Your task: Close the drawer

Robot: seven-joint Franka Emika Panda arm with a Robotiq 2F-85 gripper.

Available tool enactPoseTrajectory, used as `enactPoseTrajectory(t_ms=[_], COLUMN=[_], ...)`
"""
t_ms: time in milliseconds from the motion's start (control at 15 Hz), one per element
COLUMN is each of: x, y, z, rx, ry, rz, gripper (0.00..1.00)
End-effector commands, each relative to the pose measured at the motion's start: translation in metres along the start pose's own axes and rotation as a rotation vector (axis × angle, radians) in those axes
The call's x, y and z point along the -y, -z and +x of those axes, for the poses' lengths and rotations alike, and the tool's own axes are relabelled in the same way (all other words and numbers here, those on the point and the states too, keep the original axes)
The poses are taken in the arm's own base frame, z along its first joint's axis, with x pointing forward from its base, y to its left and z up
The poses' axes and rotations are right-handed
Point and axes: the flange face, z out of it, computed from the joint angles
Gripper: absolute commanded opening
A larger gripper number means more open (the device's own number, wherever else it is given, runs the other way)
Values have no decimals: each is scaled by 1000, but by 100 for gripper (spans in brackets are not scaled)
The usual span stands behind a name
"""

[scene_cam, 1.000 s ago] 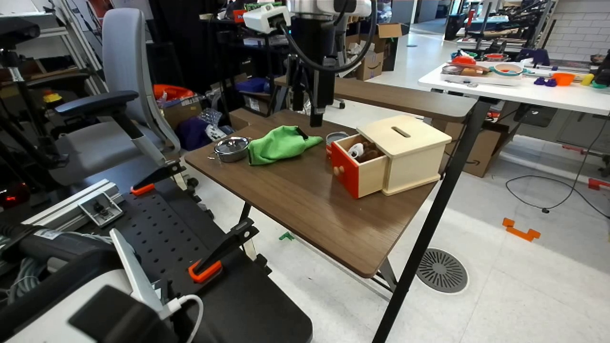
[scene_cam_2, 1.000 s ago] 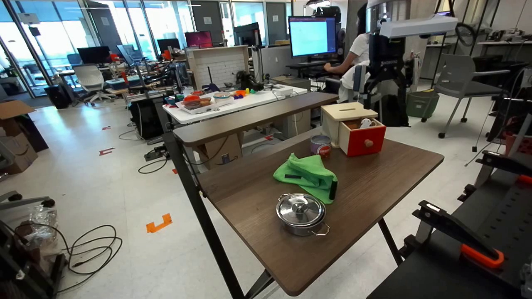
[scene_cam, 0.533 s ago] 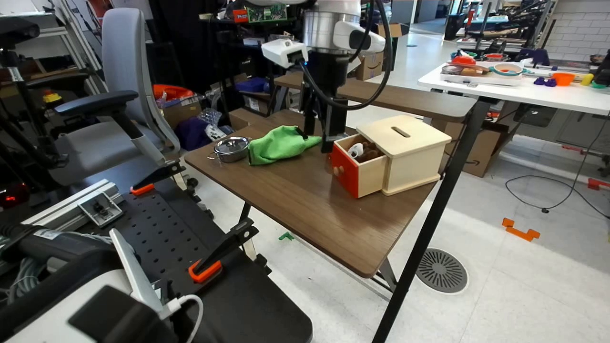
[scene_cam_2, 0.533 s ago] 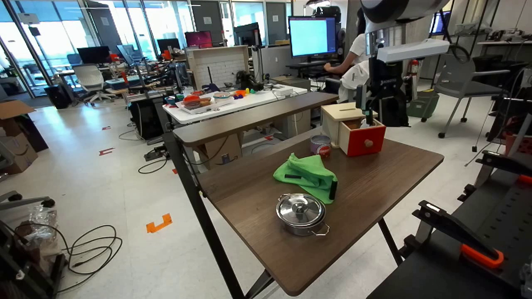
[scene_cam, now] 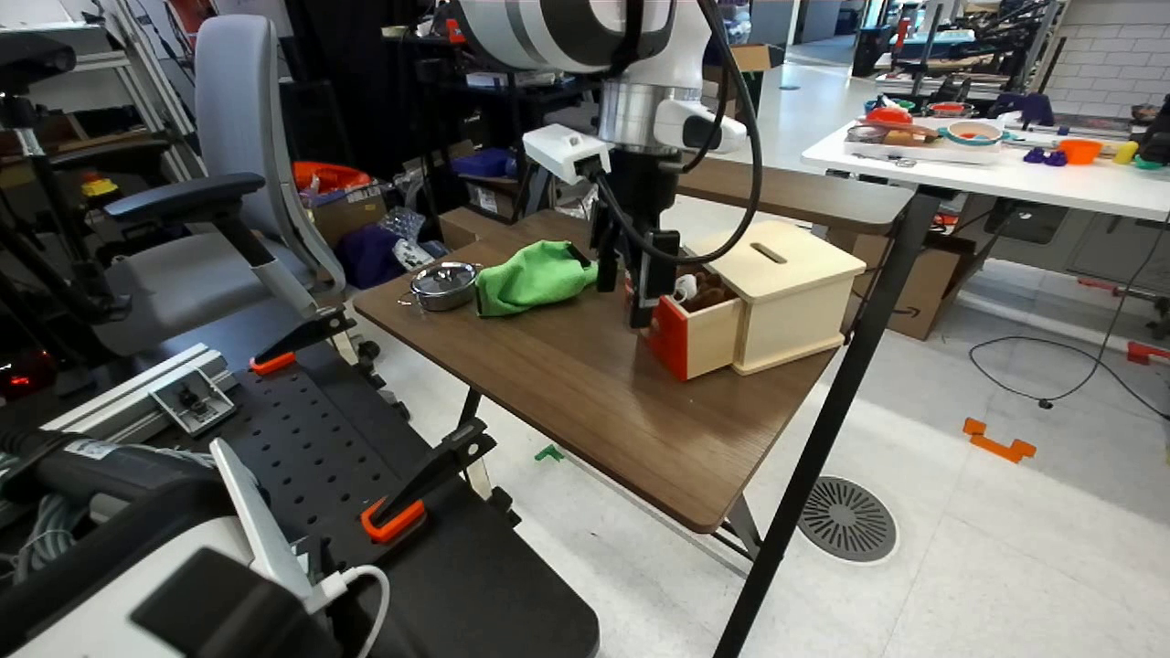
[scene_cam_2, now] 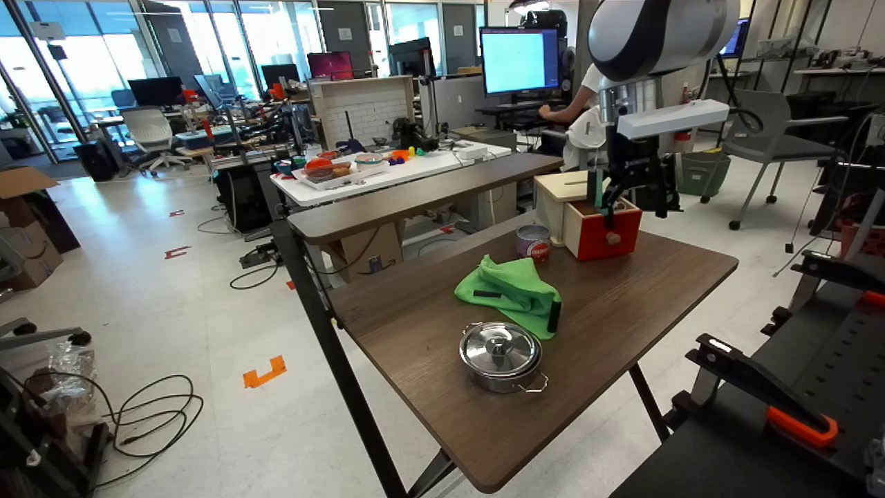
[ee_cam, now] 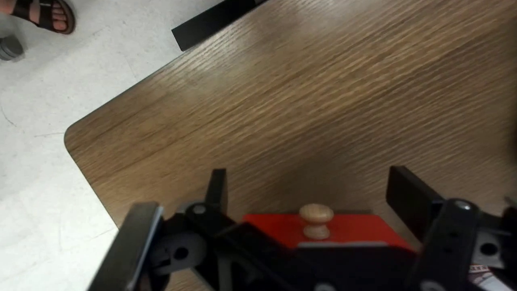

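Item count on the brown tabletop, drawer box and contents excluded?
3: the lidded pot, the can beside the drawer box, and the green cloth between pot and can. Anything under the cloth would be hidden.

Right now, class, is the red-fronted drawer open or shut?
Open: the drawer juts out of the wooden box, and something brown shows inside.

Red-fronted wooden drawer (scene_cam_2: 594, 239), standing open
It juts level from its pale box (scene_cam_2: 550, 206), a round knob (scene_cam_2: 612, 238) on the front.
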Motion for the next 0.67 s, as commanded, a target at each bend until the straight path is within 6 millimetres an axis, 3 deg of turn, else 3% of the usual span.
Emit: enactPoseTrajectory(t_ms=[0, 600], x=[4, 9], y=[-7, -13], z=[16, 31], rx=[-74, -185], ry=[-10, -1], rz=[24, 61], gripper=[100, 100])
